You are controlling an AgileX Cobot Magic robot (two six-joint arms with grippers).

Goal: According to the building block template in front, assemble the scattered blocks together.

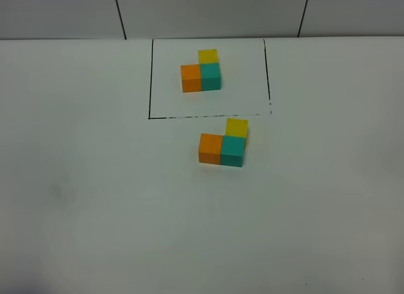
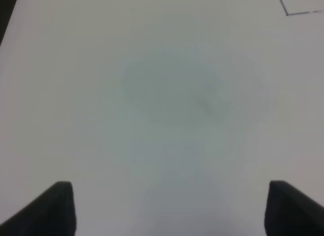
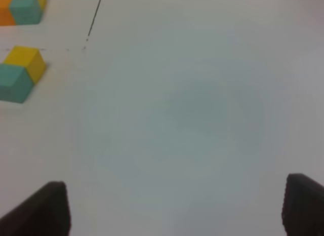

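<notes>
Both pincers, left (image 2: 167, 208) and right (image 3: 174, 208), hang wide open over bare white table (image 1: 95, 212), gripping nothing. Beyond them the loose blocks (image 1: 223, 146) sit touching in an L, just outside the black-lined frame (image 1: 150, 79) around the template (image 1: 202, 73).

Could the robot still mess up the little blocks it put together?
Maybe. The yellow block sits right by the black frame line, so a small nudge could push it over. The orange block and teal block only rest side by side; an arm sweeping back could split them. Both grippers look open and away for now.
</notes>
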